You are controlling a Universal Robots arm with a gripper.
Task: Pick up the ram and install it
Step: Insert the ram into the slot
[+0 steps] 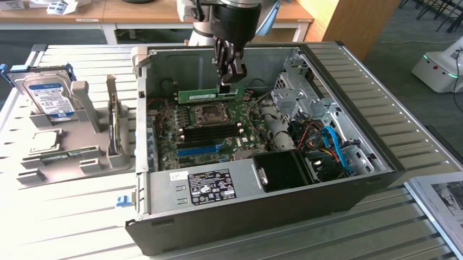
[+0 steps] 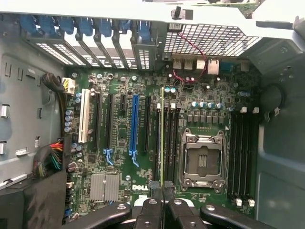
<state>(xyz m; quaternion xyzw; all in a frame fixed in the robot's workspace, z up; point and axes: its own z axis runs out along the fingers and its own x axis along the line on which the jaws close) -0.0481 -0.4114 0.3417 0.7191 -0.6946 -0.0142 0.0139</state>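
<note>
Nearest in the exterior view, the grey steel power supply (image 1: 210,187) with its printed label fills the open case (image 1: 376,162) at 6 o'clock. Beyond it lies the green motherboard (image 1: 184,122), matte and crowded with parts, with the square metal-framed CPU socket (image 1: 210,112) near its middle.

At 12 o'clock of the socket hangs the ram (image 1: 208,95), a thin, stiff green stick. The gripper (image 1: 229,84) has it pinched from above, its 2 black fingers nearly together on the upper edge.

The pick-up looks done and the install is in hand. In the wrist view the stick shows edge-on, lined up lengthwise with the black slots beside the socket. I cannot tell whether its lower edge has entered one. Seating it calls, I judge, for the stick to stay square to the slot and a straight, even push, since a thin board would bind or flex if tilted.

At 9 o'clock of the case, on the slatted metal table (image 1: 72,216), a silver hard drive (image 1: 49,97) stands in a grey rack.
</note>
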